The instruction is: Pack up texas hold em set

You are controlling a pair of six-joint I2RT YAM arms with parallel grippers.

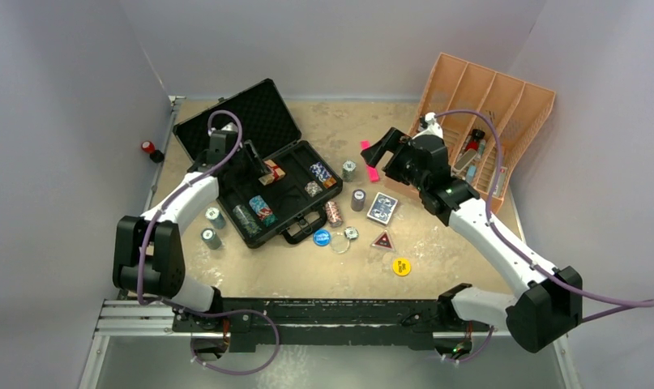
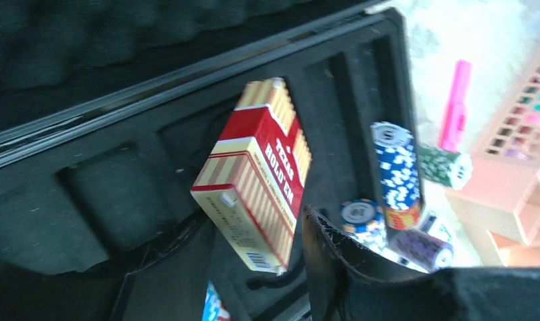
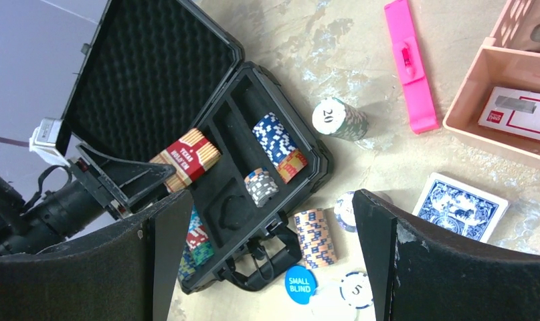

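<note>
Midway through stowing the cards: gripping the red deck (image 2: 253, 170) by its lower end with the left hand (image 2: 257, 224), tilted above a foam pocket of the open case (image 2: 113, 194) straight below the fingers. Next, needs levelling, lowering into that pocket, then releasing. Hovering the right hand (image 3: 272, 198) wide and empty over the surface (image 3: 307, 40), above a chip stack (image 3: 315, 237), blue deck (image 3: 460, 206) just beyond one finger, both yet to be packed

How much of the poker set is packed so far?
Partly. Several chip stacks sit in the open case. The left pincer holds the red deck over it; the right pincer is open, empty. Still out: the blue deck, loose stacks and discs.
</note>
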